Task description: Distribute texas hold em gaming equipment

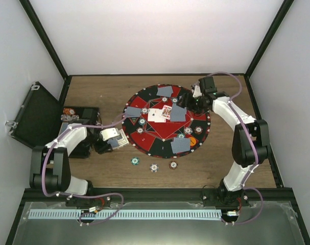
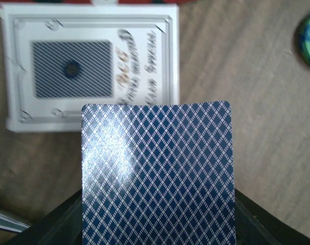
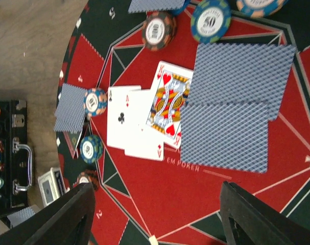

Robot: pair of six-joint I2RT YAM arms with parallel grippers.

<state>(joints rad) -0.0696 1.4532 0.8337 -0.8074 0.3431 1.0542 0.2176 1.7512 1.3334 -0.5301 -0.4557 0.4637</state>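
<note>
Left gripper (image 2: 159, 200): jaws partly open around one held card (image 2: 157, 173), its blue diamond-pattern back to the camera. The actual contact is hidden behind the card. It hangs just off the left edge of the mat (image 1: 162, 135), over the white card box (image 2: 91, 66). Right gripper (image 3: 157, 189): jaws wide apart, holding nothing, above the right part of the mat. At the mat's centre the ace of clubs (image 3: 123, 117), a card with a red diamond pip and the king of hearts (image 3: 170, 104) lie face up and overlapping. Two face-down cards (image 3: 231, 102) overlap the king's far side, and further face-down cards and chips sit round the mat's rim. Three chips (image 1: 154, 167) lie on the table (image 1: 109, 92) just off the mat's near edge. The black case (image 1: 37, 115) stands open well left of the mat. Handling, as a judgement: the cards are light, thin, flexible and slick, prone to slide over each other and to bow under pressure. They are best pinched lightly at a free short edge. The chips are stiff and denser, best taken across the rim. Legible: "50" on the blue chip (image 3: 211, 20), the "A" and "K" indices, and "EM POKER" and the numerals "1" and "2" on the mat. The script on the card box is too blurred to read.
</note>
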